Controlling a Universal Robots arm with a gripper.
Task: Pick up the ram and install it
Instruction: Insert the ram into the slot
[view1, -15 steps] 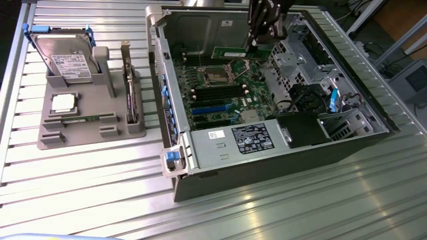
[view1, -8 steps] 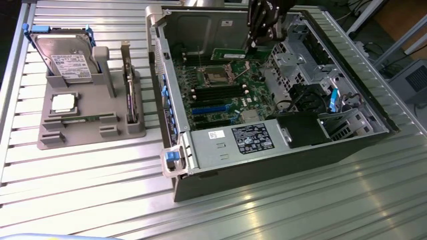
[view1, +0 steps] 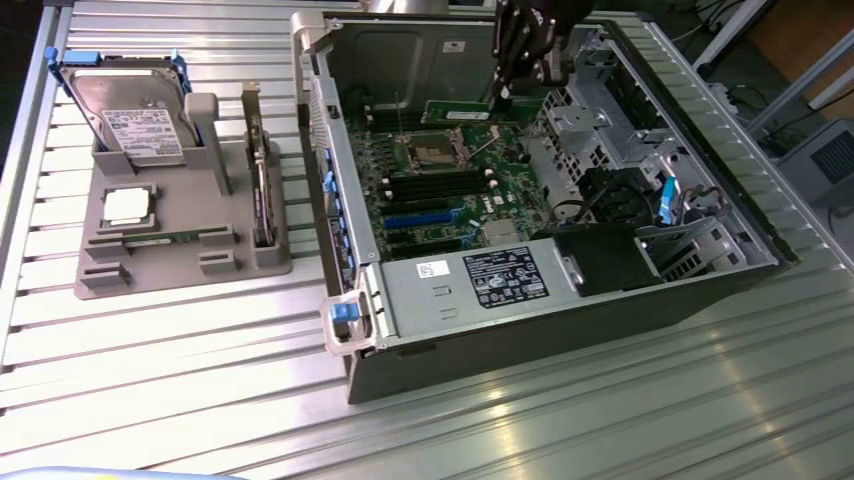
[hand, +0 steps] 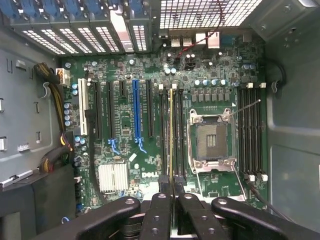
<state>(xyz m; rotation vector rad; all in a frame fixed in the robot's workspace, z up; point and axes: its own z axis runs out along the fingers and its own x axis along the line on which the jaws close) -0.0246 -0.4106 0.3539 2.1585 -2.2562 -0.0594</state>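
In the wrist view the gripper (hand: 171, 194) is sitting closest to the camera. Its black fingers (hand: 160, 212) are pressing together on the ram (hand: 171, 135), so the jaws are clamped on it with almost no gap. The ram is showing edge-on as a thin yellowish line. It is running straight out from between the fingertips, away from the camera. It is hanging over the black memory slots (hand: 179, 135), in line with them; I cannot tell if it is already touching a slot. Just beside these slots the open processor socket (hand: 212, 137) is lying on the green motherboard (hand: 150, 165). Further out, a blue expansion slot (hand: 135, 110) and a silver heatsink (hand: 112, 176) are sitting on the same board.

Reading the exterior view as a clock face, the gripper (view1: 511, 92) is reaching down into the open computer case (view1: 574, 300) at about 12 o'clock. The ram (view1: 467, 108) is hanging under its fingertips as a green strip, over the far end of the board. From the case, at about 9 o'clock and well apart, a gray holder (view1: 174, 262) is resting on the metal table (view1: 200, 380). It is carrying a hard drive (view1: 127, 115), a square processor chip (view1: 127, 205) and what seems to be a second green stick (view1: 167, 238).
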